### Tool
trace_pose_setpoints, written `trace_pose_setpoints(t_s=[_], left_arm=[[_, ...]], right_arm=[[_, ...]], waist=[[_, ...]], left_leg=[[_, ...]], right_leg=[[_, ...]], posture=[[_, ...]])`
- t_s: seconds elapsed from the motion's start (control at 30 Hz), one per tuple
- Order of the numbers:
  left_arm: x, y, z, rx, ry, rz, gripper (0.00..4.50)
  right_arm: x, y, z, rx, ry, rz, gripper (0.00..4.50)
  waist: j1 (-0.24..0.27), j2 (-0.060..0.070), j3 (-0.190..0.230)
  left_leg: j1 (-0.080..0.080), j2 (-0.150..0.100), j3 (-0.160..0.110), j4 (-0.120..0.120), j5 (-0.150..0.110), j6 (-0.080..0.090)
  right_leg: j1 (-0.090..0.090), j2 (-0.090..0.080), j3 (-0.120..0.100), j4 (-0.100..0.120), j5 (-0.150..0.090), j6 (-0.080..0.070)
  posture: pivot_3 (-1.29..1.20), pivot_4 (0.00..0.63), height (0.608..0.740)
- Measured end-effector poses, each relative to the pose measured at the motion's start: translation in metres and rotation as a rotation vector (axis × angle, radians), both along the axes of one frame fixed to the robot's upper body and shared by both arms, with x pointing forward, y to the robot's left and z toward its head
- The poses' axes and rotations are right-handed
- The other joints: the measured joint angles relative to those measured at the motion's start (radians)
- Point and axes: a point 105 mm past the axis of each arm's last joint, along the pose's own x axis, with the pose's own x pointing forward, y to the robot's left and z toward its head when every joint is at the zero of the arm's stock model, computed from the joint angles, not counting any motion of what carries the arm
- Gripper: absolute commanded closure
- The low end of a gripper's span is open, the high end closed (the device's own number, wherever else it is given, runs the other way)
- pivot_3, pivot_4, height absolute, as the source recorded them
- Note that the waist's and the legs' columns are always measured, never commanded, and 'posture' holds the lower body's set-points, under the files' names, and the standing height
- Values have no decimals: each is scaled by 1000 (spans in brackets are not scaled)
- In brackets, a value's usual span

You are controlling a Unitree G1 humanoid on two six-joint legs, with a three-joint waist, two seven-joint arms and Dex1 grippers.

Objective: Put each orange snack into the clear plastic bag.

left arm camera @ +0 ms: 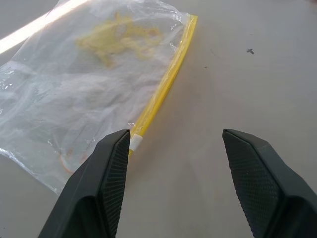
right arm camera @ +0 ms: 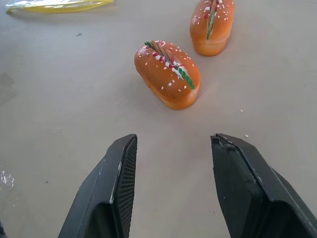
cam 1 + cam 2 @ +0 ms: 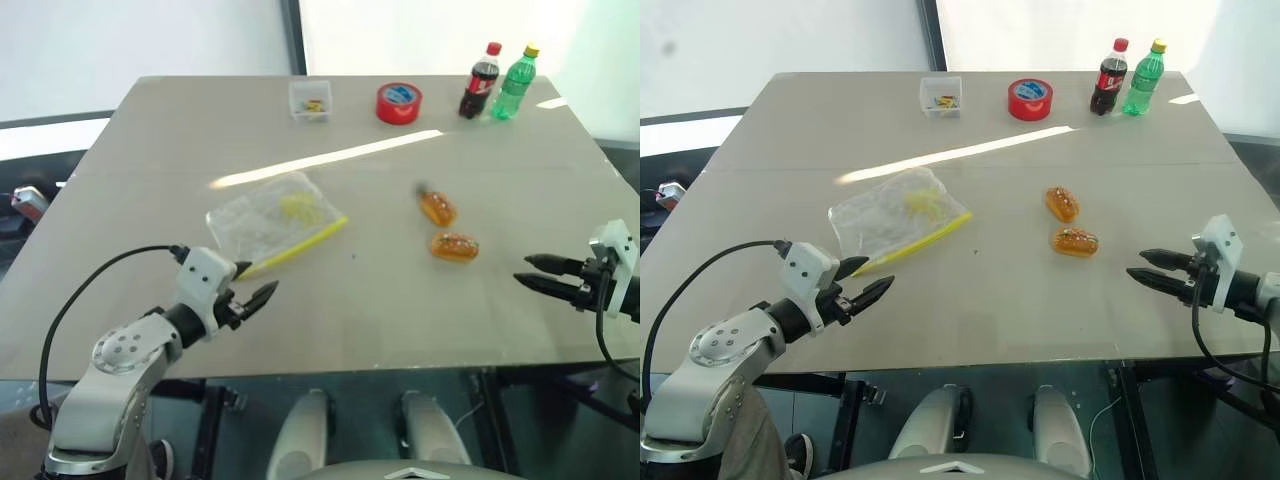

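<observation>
Straight ahead of my right gripper point(image 2: 171, 148), lying on the grey table point(image 3: 150, 150), are the two orange snacks. The nearer snack point(image 2: 167, 73) sits just beyond my right fingertips, well centred between them, with its long axis slanted across my line of reach. The farther snack point(image 2: 212, 25) lies close behind it, not touching it, with its long axis pointing more nearly away from me. My right fingers are spread apart and hold nothing; by my judgement the gap is wider than the nearer snack. My right arm is clearly the closer one to both snacks. On the other side, my left gripper point(image 1: 176, 148) faces the clear plastic bag point(image 3: 268, 218), which lies flat with yellowish bits inside. Its yellow zip strip point(image 1: 166, 84) runs away from me, the near end just beside one left finger point(image 1: 111, 173); whether they touch I cannot tell. My left fingers are wide apart and empty.
</observation>
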Motion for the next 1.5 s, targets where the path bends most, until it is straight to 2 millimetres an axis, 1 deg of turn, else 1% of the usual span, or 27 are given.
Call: trace_pose_setpoints(t_s=[0.4,0.53,0.57,0.6,0.63,0.67,0.7,0.77,0.83,0.9,0.97,1.03,1.1,1.2,1.23,1.3,1.37,1.4,1.43,1.47,1.5], left_arm=[[0,0,0,0,0,0,1352],[2,3,2,-2,-4,18,1352],[8,15,1,-23,19,72,1352],[17,32,2,-36,25,156,1352],[20,38,3,-41,25,188,1352],[26,51,5,-57,24,253,1352],[28,57,7,-63,20,285,1352],[31,68,7,-80,31,336,1352],[34,77,6,-100,49,384,1352],[35,76,4,-122,70,388,1352],[37,73,-4,-143,108,384,1352],[39,71,-10,-162,132,386,1352],[44,64,-16,-174,158,365,1352],[56,51,-16,-207,160,320,1352],[63,44,-15,-231,159,300,1352],[67,38,-14,-246,159,281,1352],[75,28,-13,-295,164,249,1352],[75,27,-13,-298,165,244,1751],[76,26,-13,-303,166,237,1890],[78,25,-14,-310,168,235,2318],[80,24,-15,-321,171,233,2880]], right_arm=[[0,0,0,0,-4,3,2102],[0,2,2,5,-7,10,2102],[-2,15,5,25,-7,52,2102],[-3,34,12,49,-24,116,2102],[-3,39,15,55,-32,134,2102],[-2,50,21,64,-50,160,2102],[-2,54,26,66,-62,171,2102],[0,61,31,62,-78,182,2102],[3,73,39,59,-103,208,2102],[5,84,47,61,-130,233,2102],[6,96,55,63,-159,267,2102],[8,103,59,65,-173,286,2102],[10,111,63,70,-185,307,2102],[12,123,66,75,-201,343,2102],[13,131,67,83,-207,367,2102],[12,135,66,81,-203,381,2102],[14,146,65,83,-211,403,2102],[14,147,65,84,-213,405,2102],[16,148,63,69,-216,400,2102],[19,148,59,49,-216,391,2102],[22,148,54,26,-209,374,2102]], waist=[[0,0,0],[0,0,0],[-1,0,0],[-3,0,0],[-3,0,0],[-2,0,0],[-1,0,0],[-1,-1,0],[-1,-1,0],[0,-1,0],[0,-1,0],[1,-1,0],[1,-1,0],[3,-1,0],[2,-1,0],[2,-2,-1],[2,-1,-1],[1,-1,-1],[2,-1,-1],[2,-1,-1],[2,-1,-1]], left_leg=[[0,0,0,0,0,0],[0,0,0,0,0,0],[0,0,0,0,0,0],[0,1,-1,0,0,0],[0,1,-1,0,0,0],[0,0,-1,0,0,0],[0,0,-1,0,0,0],[-1,0,-1,0,0,0],[-1,0,-2,0,0,0],[-1,0,-2,0,0,0],[-1,0,-3,0,0,0],[-1,0,-3,0,0,0],[-1,0,-3,0,0,0],[-1,-1,-3,0,0,0],[-1,-1,-3,0,0,0],[-1,-1,-3,0,0,0],[-1,-1,-3,0,0,0],[-1,-1,-4,0,0,0],[-1,-1,-4,0,0,0],[-1,-1,-4,0,0,0],[-1,-1,-4,0,0,0]], right_leg=[[0,0,0,0,0,0],[0,0,0,0,0,0],[0,1,0,0,0,0],[0,2,-1,0,0,1],[0,2,-1,0,0,1],[0,2,-1,0,0,1],[0,2,-1,0,2,4],[0,1,-1,0,2,4],[0,1,-1,0,2,4],[0,1,-1,0,2,4],[0,1,-2,0,2,4],[0,1,-2,0,2,4],[0,1,-3,0,2,4],[0,0,-3,0,3,4],[0,0,-3,0,3,4],[0,0,-3,0,3,4],[0,0,-3,0,3,4],[0,0,-3,0,3,4],[0,0,-3,0,3,4],[0,0,-3,0,3,4],[0,0,-3,0,3,4]], posture=[[0,150,740],[0,150,740],[0,150,740],[0,150,740],[0,150,740],[0,150,740],[0,150,740],[0,150,740],[0,150,740],[0,150,740],[0,150,740],[0,150,740],[0,150,740],[0,150,740],[0,150,740],[0,150,740],[0,150,740],[0,150,740],[0,150,740],[0,150,740],[0,150,740]])
